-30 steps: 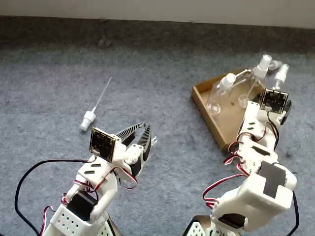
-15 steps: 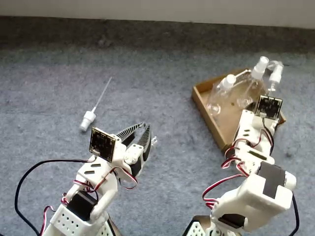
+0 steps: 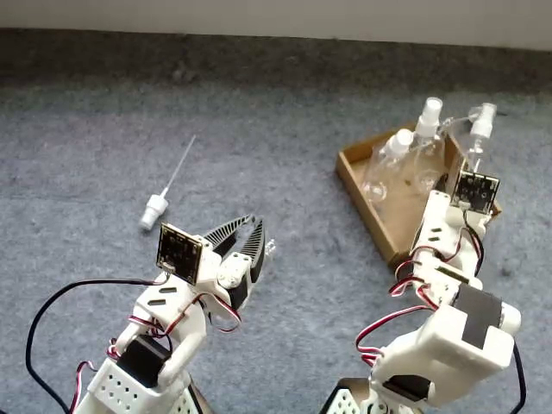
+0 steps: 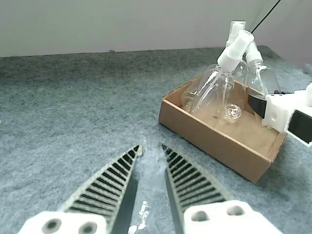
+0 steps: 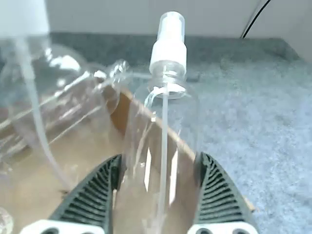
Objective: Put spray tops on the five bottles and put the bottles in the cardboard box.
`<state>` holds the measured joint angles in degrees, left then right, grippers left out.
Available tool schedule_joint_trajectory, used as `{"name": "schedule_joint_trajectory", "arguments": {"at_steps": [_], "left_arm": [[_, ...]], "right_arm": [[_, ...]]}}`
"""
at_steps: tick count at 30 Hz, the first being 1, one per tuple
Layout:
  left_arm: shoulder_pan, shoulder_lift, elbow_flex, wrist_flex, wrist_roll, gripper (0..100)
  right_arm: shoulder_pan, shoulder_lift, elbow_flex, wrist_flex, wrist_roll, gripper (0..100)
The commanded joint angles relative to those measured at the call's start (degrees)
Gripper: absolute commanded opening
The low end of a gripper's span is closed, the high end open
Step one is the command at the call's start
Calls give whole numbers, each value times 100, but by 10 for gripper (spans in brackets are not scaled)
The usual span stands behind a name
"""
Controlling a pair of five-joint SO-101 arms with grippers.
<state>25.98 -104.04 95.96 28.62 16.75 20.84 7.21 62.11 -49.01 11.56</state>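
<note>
Right gripper: clamped on the held bottle, with one ribbed black finger against each side of its belly. The low grip is probably chosen to keep the neck free and the bottle upright.
Held bottle: stands upright at the far right side of the cardboard box, about 2 o'clock in the high view. Whether its base touches the box floor cannot be told.
Its spray top: white, ridged plastic, seated on the neck. A thin tube runs down inside the body, so this bottle looks ready for boxing.
Bottle material: clear, rounded and glossy, likely slippery and light, which suits a squeeze across its widest part.
Leaning bottles: at least two more in the box, capped, tilted against one another at 1 to 2 o'clock.
Cardboard box: shallow brown tray with low, stiff walls. These are easy to clear, but tall bottles can tip in it.
Loose spray top: lies on its side at 9 o'clock, well apart from the box. Its long dip tube points toward 1 o'clock. It probably waits for a bottle not yet capped.
Left gripper: fingers slightly apart with nothing between them. It hangs low over the grey carpet at 7 o'clock, near the loose top.
Carpet: short, fuzzy pile that should keep small parts from rolling.
</note>
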Motion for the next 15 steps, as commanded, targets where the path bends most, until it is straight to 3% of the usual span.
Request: {"name": "schedule_joint_trajectory", "arguments": {"at_steps": [1, 15], "left_arm": [[-48, -57, 110, -97, -44, 6], [-31, -57, 110, -97, -44, 6]], "right_arm": [[189, -409, 57, -356, 62, 45], [180, -2695, 1200, -347, 62, 44]]}}
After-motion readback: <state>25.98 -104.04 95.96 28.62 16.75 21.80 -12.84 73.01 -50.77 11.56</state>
